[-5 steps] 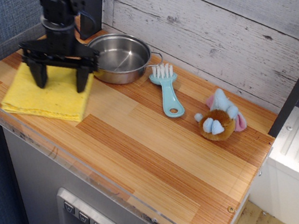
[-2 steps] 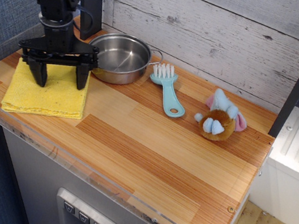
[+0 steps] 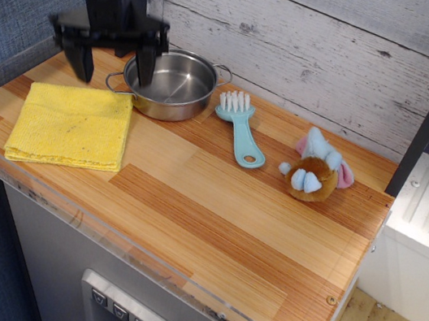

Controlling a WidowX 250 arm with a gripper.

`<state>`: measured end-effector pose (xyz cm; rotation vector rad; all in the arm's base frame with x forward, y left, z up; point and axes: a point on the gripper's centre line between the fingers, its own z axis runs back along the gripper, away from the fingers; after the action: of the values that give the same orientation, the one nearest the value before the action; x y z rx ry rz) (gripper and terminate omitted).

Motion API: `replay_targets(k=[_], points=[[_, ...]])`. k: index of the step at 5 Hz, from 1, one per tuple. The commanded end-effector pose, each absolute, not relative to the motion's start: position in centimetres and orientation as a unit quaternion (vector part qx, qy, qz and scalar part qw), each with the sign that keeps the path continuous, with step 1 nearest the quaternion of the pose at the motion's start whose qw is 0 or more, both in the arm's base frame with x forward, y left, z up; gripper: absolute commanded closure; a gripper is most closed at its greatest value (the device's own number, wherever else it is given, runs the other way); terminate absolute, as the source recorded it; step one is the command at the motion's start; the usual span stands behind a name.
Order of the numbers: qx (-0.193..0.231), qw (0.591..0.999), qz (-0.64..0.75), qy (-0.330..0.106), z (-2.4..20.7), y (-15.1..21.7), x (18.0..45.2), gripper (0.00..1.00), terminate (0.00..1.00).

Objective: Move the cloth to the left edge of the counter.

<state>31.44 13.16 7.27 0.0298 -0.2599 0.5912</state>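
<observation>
Fingers (image 3: 146, 67) spread, raised, cloth (image 3: 70, 126) flat below them

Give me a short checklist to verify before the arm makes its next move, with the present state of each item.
1. Cloth lies flat at the left end of the counter: ok.
2. Gripper has its jaws open, holding nothing: ok.
3. Gripper is lifted clear of the cloth: ok.
4. Right finger hangs in front of the steel pot; contact: cannot tell.
5. Brush and plush toy are far from the arm: ok.
</observation>
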Motion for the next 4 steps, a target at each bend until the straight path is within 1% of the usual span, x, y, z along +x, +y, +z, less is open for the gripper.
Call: replay_targets(k=[1, 2, 4], points=[[0.032, 0.939, 0.288, -0.187, 13.4, 11.6, 30.6, 0.00, 0.00], [0.025, 0.936, 0.293, -0.192, 14.5, 11.2, 30.0, 0.00, 0.00], [0.025, 0.936, 0.293, -0.192, 14.5, 11.2, 30.0, 0.00, 0.00]])
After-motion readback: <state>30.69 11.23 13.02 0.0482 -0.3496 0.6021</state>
